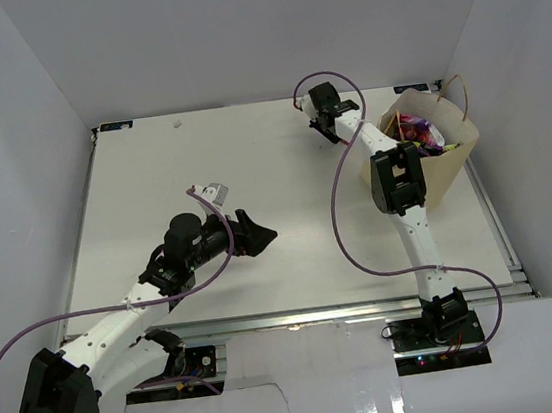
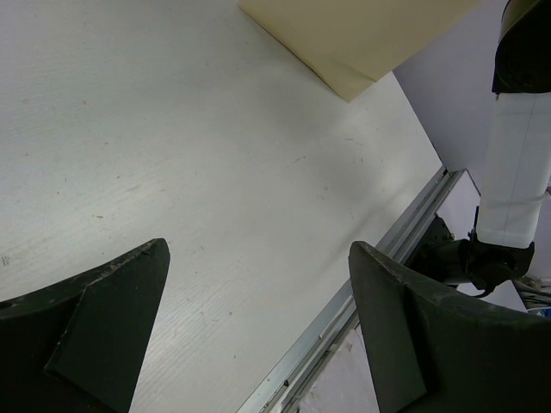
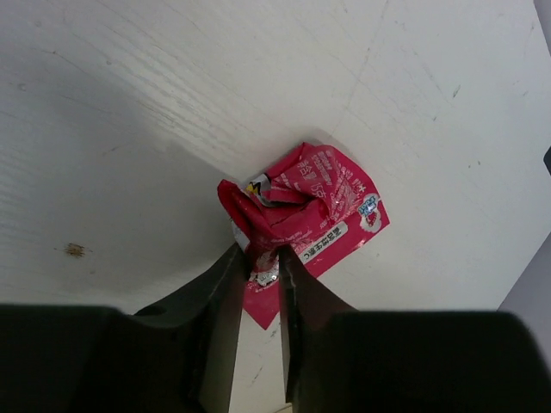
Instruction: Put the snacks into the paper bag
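Observation:
The tan paper bag (image 1: 443, 174) stands upright at the table's right side, with several shiny packets (image 1: 418, 134) showing inside its open top. One corner of the bag shows in the left wrist view (image 2: 362, 34). My right gripper (image 1: 328, 128) is at the far middle of the table, left of the bag. In the right wrist view it (image 3: 263, 258) is shut on a crumpled pink-red wrapper (image 3: 314, 202) just over the white table. The wrapper is hidden in the top view. My left gripper (image 1: 256, 237) is open and empty above the table's middle (image 2: 258, 249).
The white table (image 1: 251, 169) has white walls on three sides. A metal rail (image 2: 379, 267) runs along the near edge. The right arm's white link (image 2: 516, 163) rises at the near right. A small white speck (image 1: 177, 124) lies at the far left.

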Controlling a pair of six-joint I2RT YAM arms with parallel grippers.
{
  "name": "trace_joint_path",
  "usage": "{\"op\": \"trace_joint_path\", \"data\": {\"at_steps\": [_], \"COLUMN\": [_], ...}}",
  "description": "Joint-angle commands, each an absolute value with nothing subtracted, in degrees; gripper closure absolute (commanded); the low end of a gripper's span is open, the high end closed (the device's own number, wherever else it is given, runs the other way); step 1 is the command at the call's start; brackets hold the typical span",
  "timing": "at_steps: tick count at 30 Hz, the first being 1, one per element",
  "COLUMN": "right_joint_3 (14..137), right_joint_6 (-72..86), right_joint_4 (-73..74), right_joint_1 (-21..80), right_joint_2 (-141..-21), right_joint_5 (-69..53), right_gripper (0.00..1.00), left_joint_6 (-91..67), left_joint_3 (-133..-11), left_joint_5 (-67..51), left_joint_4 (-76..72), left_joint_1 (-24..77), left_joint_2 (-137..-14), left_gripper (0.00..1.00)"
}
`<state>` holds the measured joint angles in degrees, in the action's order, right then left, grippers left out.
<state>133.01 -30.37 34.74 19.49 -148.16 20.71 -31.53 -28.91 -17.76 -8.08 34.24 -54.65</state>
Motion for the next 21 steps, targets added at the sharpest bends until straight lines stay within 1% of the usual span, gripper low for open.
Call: {"op": "trace_joint_path", "data": {"at_steps": [1,5,8,11,12,14,15,17,18,19,21], "right_joint_3": [133.0,133.2,132.1,130.7,130.5,129.5,126.9,122.2,116.5,114.1,110.1], "right_joint_6": [-31.1,-35.1,-37.1,-38.0,-38.2,-39.2,-39.9,-41.0,-41.1,-41.3,-41.1], "right_joint_4": [37.6,40.8,41.9,44.2,46.2,47.2,47.3,45.3,43.9,42.0,41.7], "right_joint_1": [19.5,19.6,19.9,20.0,20.1,20.1,20.2,20.3,20.5,20.7,21.4], "right_joint_2": [-148.1,-146.4,-144.1,-140.3,-138.9,-134.3,-132.3,-125.0,-122.2,-117.4,-113.8], "right_joint_5": [16.4,11.5,8.0,1.9,-3.9,-9.6,-15.7,-21.2,-25.4,-27.1,-32.0], "right_gripper": [0.76,0.92,0.92,0.92,0.92,0.92,0.92,0.92,0.92,0.92,0.92], "left_joint_6": [-31.5,-31.3,-31.1,-30.9,-30.8,-30.6,-30.4,-29.9,-29.8,-29.4,-29.2], "left_joint_3": [-31.4,-31.9,-32.1,-32.0,-32.0,-31.8,-31.7,-31.6,-31.6,-31.6,-31.7], "left_joint_5": [-17.9,-18.1,-18.1,-18.0,-17.9,-17.7,-17.4,-17.1,-16.8,-16.6,-16.4], "left_joint_4": [-8.1,-8.1,-8.2,-8.3,-8.3,-8.3,-8.4,-8.4,-8.4,-8.4,-8.5], "left_joint_1": [33.9,33.9,33.9,33.9,33.9,33.9,33.9,33.9,33.9,33.9,33.9], "left_joint_2": [-54.5,-55.1,-55.4,-55.4,-55.3,-55.0,-54.8,-54.7,-54.7,-54.7,-54.8], "left_gripper": [0.04,0.04,0.04,0.04,0.04,0.04,0.04,0.04,0.04,0.04,0.04]}}
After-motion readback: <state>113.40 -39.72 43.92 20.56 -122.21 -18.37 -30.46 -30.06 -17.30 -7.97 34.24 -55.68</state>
